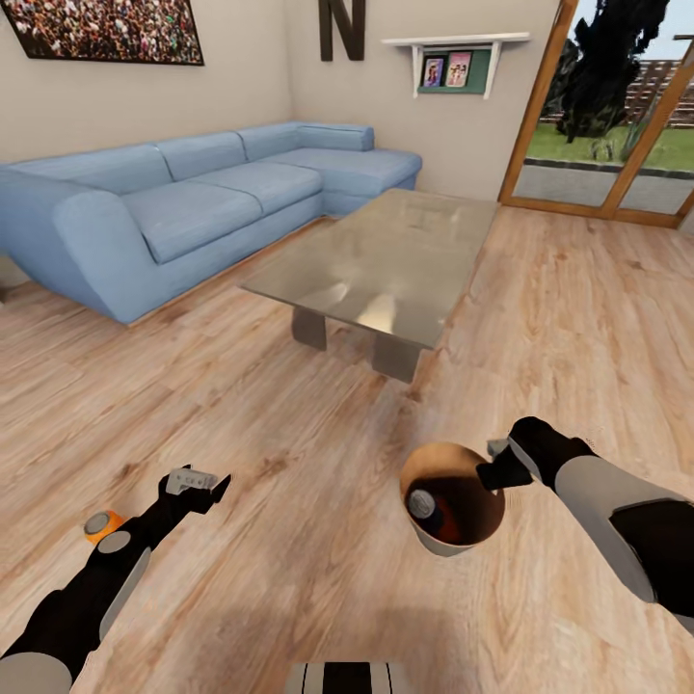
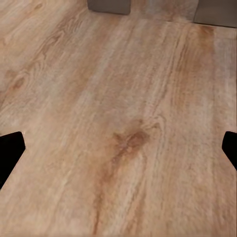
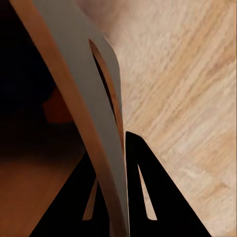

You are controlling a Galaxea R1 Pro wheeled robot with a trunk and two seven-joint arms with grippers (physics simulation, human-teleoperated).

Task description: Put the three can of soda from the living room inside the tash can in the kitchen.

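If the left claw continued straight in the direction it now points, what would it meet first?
Most likely the bare wooden floor. The left wrist view, between the open left claw fingertips, shows floorboards ahead, with the glass table's legs farther beyond. Depth is unclear, so this is a judgement.

Two soda cans can be counted: one orange can (image 1: 99, 525) on the wooden floor just beside the left arm, behind the left gripper (image 1: 198, 485), and one can (image 1: 431, 512) inside the single trash can (image 1: 451, 496), whose rim the right gripper (image 1: 496, 472) pinches. One sofa (image 1: 193, 198), one glass table (image 1: 386, 265), two framed photos (image 1: 445, 69) on one shelf
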